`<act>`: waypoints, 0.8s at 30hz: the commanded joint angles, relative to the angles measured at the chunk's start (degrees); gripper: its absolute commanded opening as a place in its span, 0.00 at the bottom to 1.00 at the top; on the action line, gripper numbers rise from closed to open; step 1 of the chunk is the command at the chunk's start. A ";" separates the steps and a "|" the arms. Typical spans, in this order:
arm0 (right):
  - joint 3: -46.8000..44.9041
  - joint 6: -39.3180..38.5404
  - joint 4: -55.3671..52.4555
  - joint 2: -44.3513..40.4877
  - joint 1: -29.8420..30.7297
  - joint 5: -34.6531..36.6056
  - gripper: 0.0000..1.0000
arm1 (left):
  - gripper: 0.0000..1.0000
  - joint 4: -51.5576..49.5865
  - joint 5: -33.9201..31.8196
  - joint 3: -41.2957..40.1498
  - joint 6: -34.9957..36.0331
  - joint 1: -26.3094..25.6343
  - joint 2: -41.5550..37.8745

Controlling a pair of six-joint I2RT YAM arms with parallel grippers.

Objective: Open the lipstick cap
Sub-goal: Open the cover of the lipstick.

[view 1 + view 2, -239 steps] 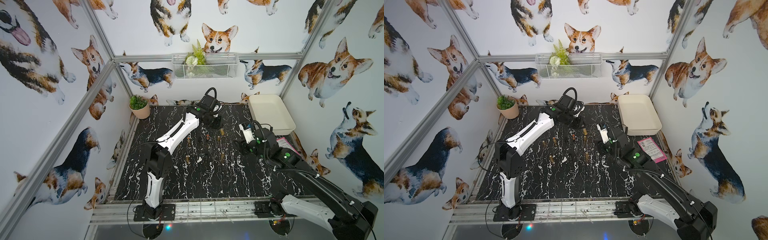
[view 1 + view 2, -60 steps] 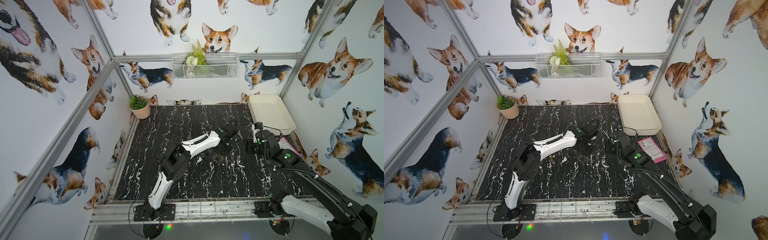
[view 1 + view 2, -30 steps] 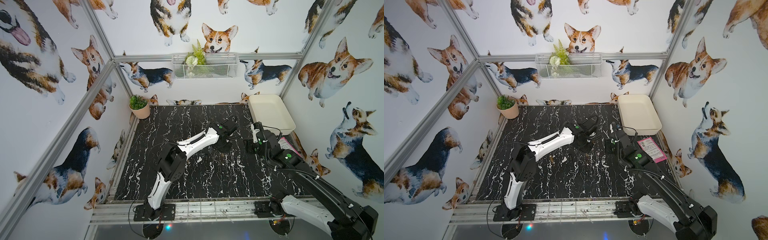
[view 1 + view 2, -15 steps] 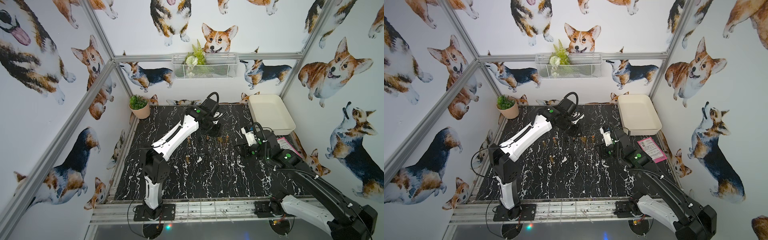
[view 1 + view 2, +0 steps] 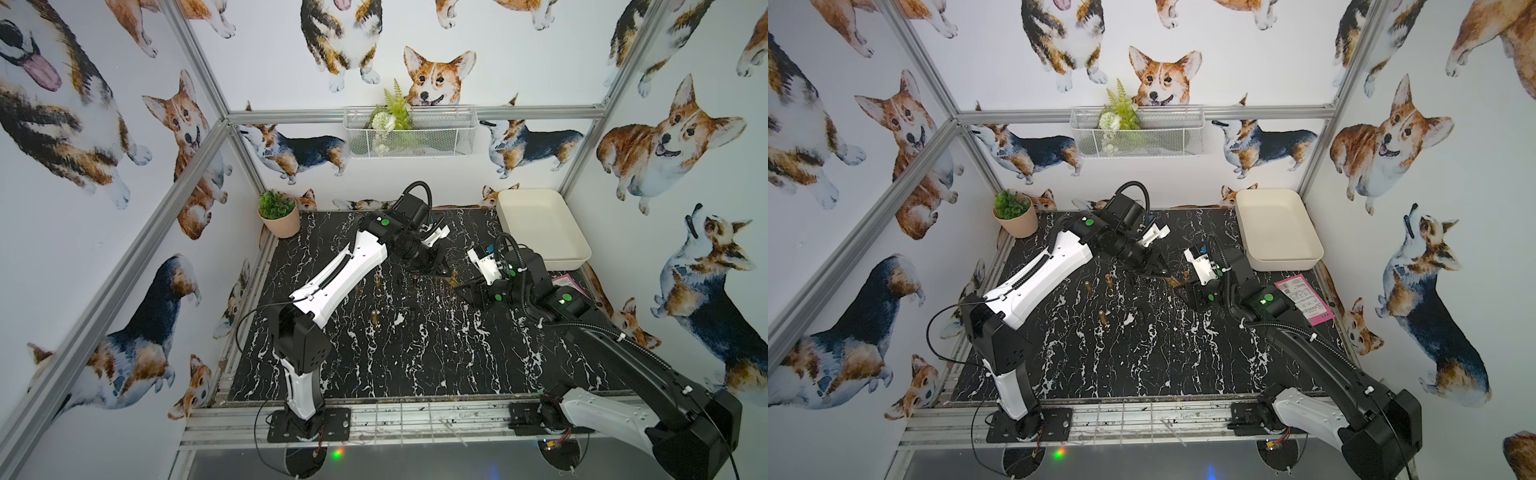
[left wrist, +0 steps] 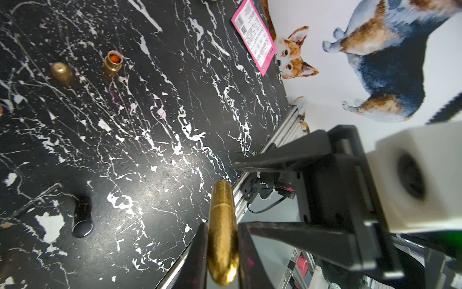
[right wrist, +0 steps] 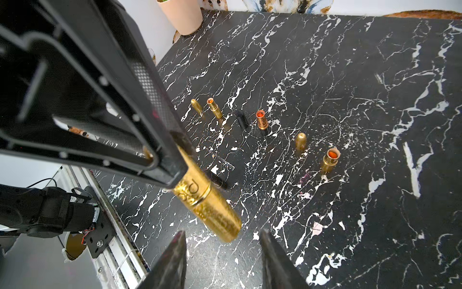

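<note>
Aloft, embossed gold lipstick (image 7: pixel 193 189) — clamped in left hand (image 6: pixel 221 232), right hand (image 7: pixel 222 231) parted near its rounded cap (image 7: pixel 217 220).

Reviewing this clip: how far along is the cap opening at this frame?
Done: the left gripper is shut on the gold lipstick, held above the table. In hand: the right gripper, jaws open, sits at the cap end. Left: grip the cap and pull; it is still on.

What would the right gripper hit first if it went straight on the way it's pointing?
Most likely the gold lipstick: its free end sits just ahead of the right gripper, in line with its open jaws, held by the left gripper. Depth is uncertain.
</note>
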 commanded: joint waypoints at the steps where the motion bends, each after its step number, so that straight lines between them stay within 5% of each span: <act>1: 0.98 -2.51 1.86 0.83 -0.02 -0.67 0.49 | 0.11 0.78 3.95 0.11 -0.55 0.14 -0.51; 12: 2.87 -4.54 2.26 2.77 -0.01 -1.33 0.47 | 0.11 0.27 6.01 0.25 -0.02 0.08 0.60; 24: 3.29 -4.76 0.36 3.59 0.00 -2.40 0.30 | 0.06 0.25 5.21 2.05 -0.81 1.88 1.59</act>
